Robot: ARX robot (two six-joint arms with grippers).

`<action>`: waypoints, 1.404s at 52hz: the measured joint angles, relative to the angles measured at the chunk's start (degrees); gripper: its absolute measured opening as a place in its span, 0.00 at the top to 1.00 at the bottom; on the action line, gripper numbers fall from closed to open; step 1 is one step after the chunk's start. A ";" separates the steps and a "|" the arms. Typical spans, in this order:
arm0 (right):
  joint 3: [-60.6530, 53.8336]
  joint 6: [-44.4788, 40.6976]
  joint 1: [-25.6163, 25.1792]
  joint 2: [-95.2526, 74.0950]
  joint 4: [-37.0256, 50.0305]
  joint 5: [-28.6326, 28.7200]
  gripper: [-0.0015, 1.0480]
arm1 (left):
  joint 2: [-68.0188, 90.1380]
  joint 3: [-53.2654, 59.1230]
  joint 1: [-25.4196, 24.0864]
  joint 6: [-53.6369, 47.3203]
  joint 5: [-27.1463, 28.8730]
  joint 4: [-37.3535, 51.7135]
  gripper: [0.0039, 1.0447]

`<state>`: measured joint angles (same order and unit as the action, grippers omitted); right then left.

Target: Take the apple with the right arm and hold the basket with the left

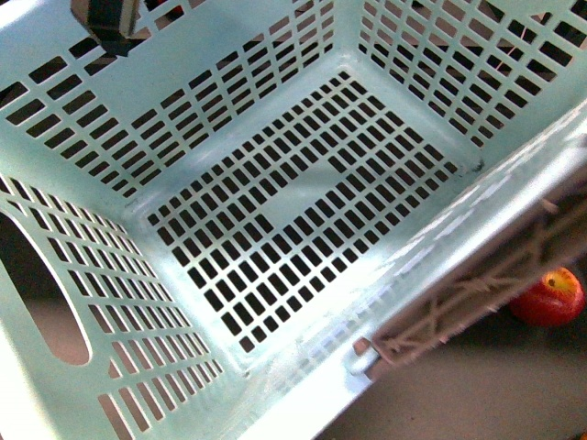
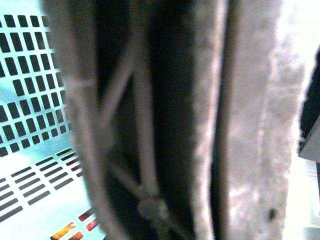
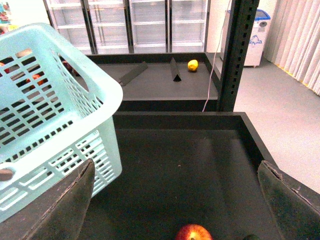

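Front view: I see the apple (image 1: 550,298) at the basket's (image 1: 92,128) four o'clock; right gripper (image 3: 176,165) spread wide; I cannot tell the left gripper's (image 1: 110,27) grip.

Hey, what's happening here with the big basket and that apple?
The large light aqua slotted plastic basket is empty. The left arm's camera looks at its brownish-grey ribbed handle from very close; whether that is gripped cannot be told. The right tool is open, with the round shiny red apple near it on the dark tray, outside the basket, not yet picked.
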<state>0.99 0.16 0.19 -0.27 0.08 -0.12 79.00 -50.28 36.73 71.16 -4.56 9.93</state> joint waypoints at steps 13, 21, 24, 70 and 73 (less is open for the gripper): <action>0.00 0.00 0.00 0.00 0.00 0.00 0.08 | -0.81 -0.66 3.30 -0.46 2.01 -1.81 0.86; 0.00 0.00 0.00 0.00 0.00 0.00 0.08 | -1.03 -0.70 3.41 -1.44 2.67 -1.81 0.86; 0.00 0.00 0.00 0.00 0.00 0.00 0.08 | -1.03 -0.70 3.43 -1.44 2.58 -1.81 0.86; 11.30 -9.27 -16.35 -71.49 27.15 -3.17 0.08 | -1.14 -0.81 3.56 -1.46 2.60 -1.84 0.86; 14.19 -10.62 -15.76 -82.53 33.40 -2.64 0.08 | -1.14 -0.81 3.56 -1.49 2.62 -1.84 0.86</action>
<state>15.18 -10.46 -15.57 -82.81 33.47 -2.76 77.87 -51.09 40.29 69.67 -1.93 8.10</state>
